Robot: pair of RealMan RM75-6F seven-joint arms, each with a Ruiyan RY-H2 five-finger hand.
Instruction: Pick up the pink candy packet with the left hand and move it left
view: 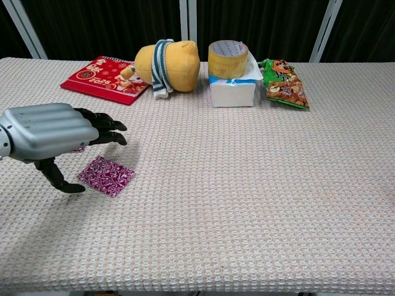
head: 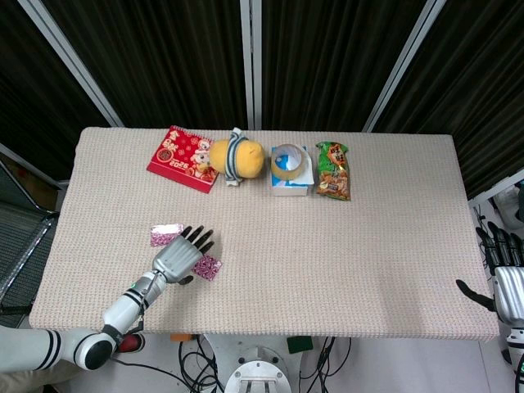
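Two pink candy packets lie on the table's front left. One pink packet [head: 209,267] [view: 105,176] lies flat just right of my left hand [head: 182,255] [view: 49,132]. The other packet [head: 166,235] lies beyond the hand's far left side and is almost hidden behind it in the chest view. My left hand hovers low with its fingers stretched forward and apart, holding nothing; its thumb hangs down beside the near packet's left edge. My right hand [head: 508,286] stays at the table's right edge, fingers apart and empty.
Along the far side sit a red calendar [head: 182,158], a yellow plush toy [head: 237,157], a tape roll on a white box [head: 291,168] and a green snack bag [head: 333,170]. The table's front edge [head: 270,332] runs close behind the left hand.
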